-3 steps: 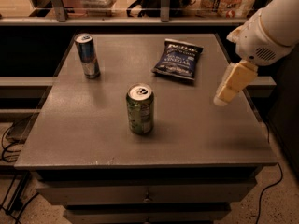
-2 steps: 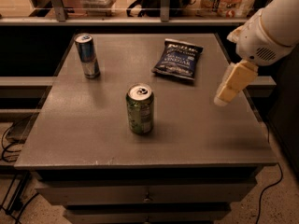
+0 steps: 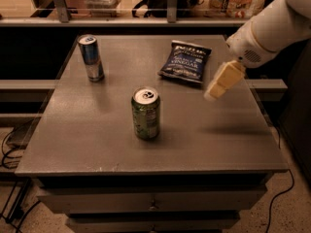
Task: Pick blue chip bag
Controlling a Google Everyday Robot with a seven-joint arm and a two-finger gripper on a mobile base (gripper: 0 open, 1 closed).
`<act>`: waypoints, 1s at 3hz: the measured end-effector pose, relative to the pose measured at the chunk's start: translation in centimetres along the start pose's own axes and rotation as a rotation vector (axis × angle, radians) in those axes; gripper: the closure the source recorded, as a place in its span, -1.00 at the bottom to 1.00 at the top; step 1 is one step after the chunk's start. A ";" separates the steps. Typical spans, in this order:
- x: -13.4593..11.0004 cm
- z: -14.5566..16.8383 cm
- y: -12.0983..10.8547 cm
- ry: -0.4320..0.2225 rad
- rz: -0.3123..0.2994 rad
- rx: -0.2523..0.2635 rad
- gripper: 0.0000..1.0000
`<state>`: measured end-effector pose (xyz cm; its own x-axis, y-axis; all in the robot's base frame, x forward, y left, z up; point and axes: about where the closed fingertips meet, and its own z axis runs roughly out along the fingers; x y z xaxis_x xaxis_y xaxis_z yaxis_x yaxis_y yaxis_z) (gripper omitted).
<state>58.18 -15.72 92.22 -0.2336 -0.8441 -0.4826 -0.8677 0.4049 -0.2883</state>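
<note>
The blue chip bag (image 3: 185, 61) lies flat on the grey table (image 3: 97, 130) at the back right, dark navy with white lettering that includes "VINEGAR". My gripper (image 3: 213, 92) is cream-coloured and hangs from the white arm (image 3: 265, 33) that enters from the upper right. It hovers above the table just right of and slightly in front of the bag, apart from it and holding nothing that I can see.
A green can (image 3: 146, 113) stands upright mid-table. A slim blue-silver can (image 3: 91, 58) stands at the back left. A railing and shelf with goods (image 3: 146, 4) run behind the table. Cables (image 3: 12, 144) lie on the floor at the left.
The gripper has moved left, closer to the chip bag. The bag and both cans have not moved.
</note>
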 end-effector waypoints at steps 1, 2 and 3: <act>-0.6 3.1 -1.8 -0.057 0.076 0.010 -1.00; -1.1 6.0 -3.3 -0.089 0.135 0.007 -1.00; -1.4 9.0 -4.3 -0.100 0.184 -0.010 -1.00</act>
<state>66.19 -13.09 86.70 -0.3446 -0.7171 -0.6058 -0.8187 0.5453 -0.1798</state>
